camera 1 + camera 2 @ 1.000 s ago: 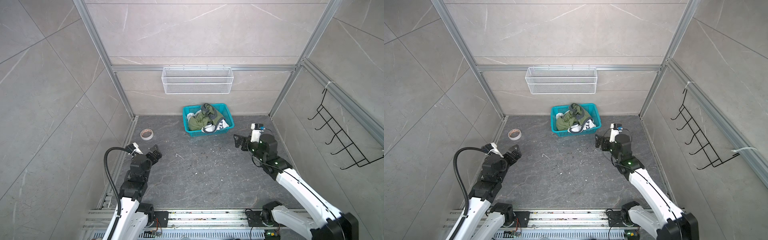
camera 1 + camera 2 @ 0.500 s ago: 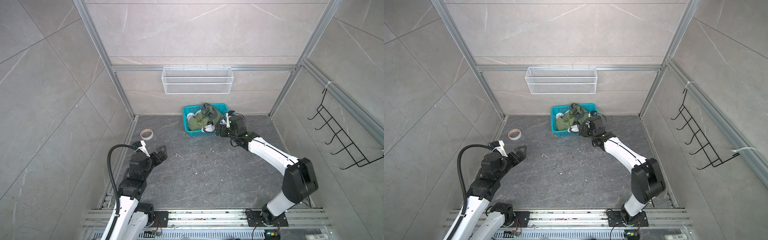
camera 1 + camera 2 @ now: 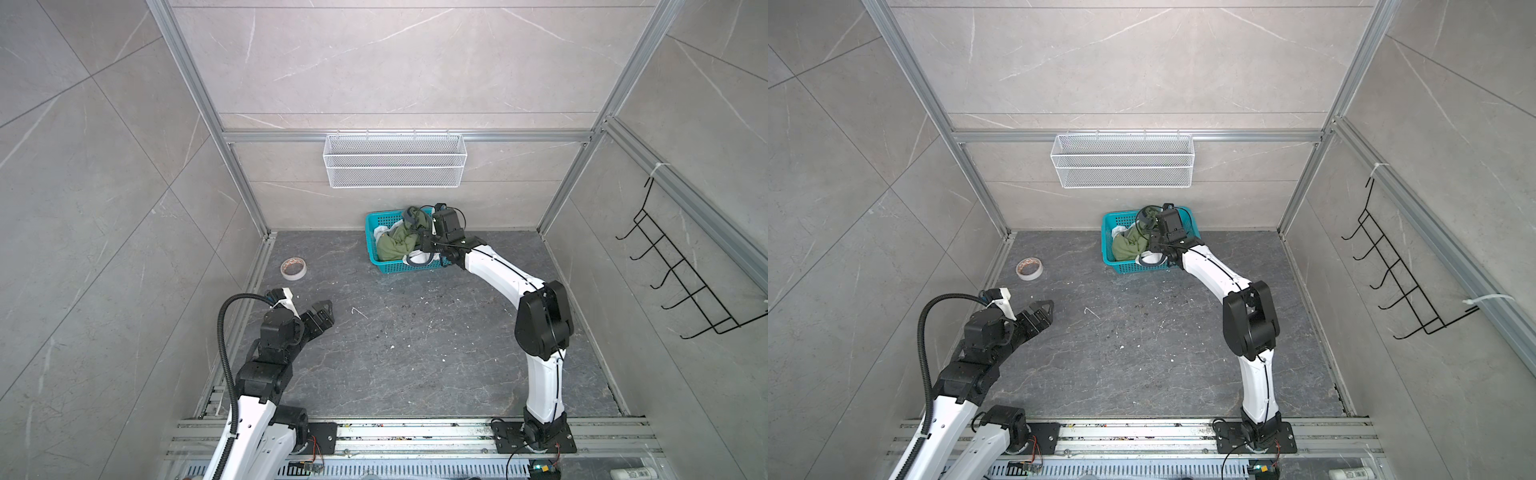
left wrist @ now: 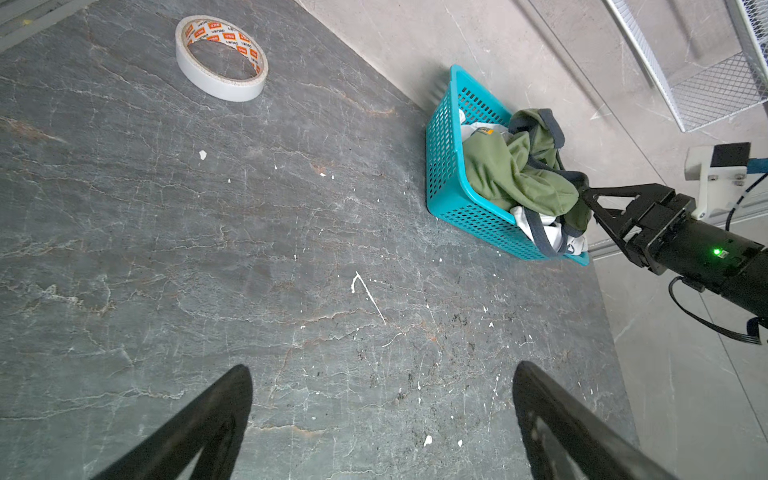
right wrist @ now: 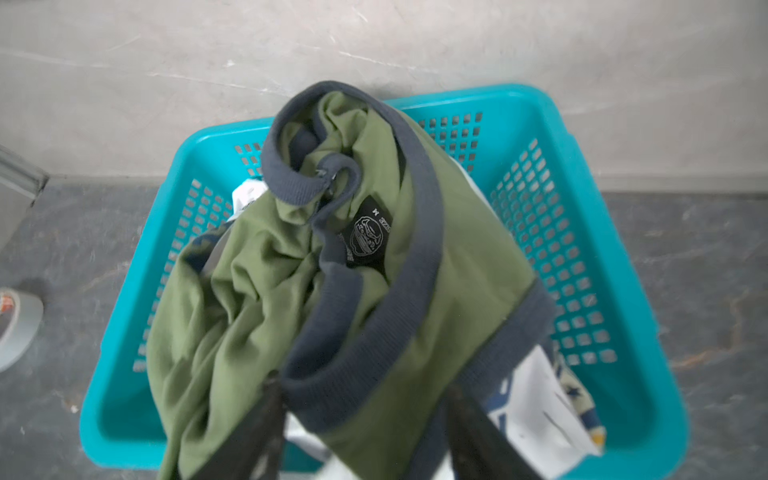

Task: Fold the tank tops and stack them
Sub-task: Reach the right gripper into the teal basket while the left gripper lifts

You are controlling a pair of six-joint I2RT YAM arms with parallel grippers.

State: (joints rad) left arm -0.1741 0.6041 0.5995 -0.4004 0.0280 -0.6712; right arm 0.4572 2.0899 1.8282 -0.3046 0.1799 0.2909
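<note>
Olive tank top (image 5: 257, 299) crumpled over white tank top (image 5: 536, 399) in teal basket (image 5: 582, 232). Right gripper (image 5: 363, 386) just arrived, jaws narrowing astride its grey-trimmed fold; grip unconfirmed. Left gripper (image 4: 382, 368) jaws wide apart. Extraction starting.

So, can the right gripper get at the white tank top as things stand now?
Probably not directly: the olive green tank top lies heaped over the white tank top in the teal basket, and the right gripper straddles the olive cloth.

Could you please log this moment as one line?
right gripper: astride olive top in basket, grip unclear | left gripper: open, empty | white top: under olive
</note>
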